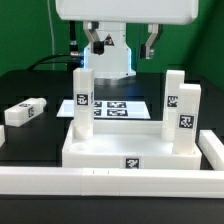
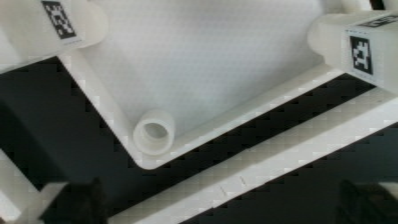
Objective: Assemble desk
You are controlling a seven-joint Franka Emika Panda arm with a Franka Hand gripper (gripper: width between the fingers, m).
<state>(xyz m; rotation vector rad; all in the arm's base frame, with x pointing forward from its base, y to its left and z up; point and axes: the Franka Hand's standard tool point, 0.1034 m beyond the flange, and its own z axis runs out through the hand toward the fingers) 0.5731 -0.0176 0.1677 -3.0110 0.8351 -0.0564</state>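
The desk's white tabletop (image 1: 110,148) lies upside down near the front, rim up. Three white tagged legs stand in its corners: one on the exterior view's left (image 1: 82,100) and two on its right (image 1: 172,95) (image 1: 187,118). A fourth leg (image 1: 25,112) lies loose on the black table at the far left. My gripper (image 1: 122,46) hangs open and empty high above the tabletop. In the wrist view the tabletop (image 2: 214,70) shows an empty round corner socket (image 2: 157,130), with two legs (image 2: 54,20) (image 2: 365,45) at the frame's edges. The gripper (image 2: 217,205) holds nothing.
The marker board (image 1: 115,106) lies flat behind the tabletop. Long white border bars run along the front (image 1: 100,183) and the right edge (image 1: 214,150); one bar (image 2: 267,170) crosses the wrist view next to the socket corner. The arm's base stands at the back.
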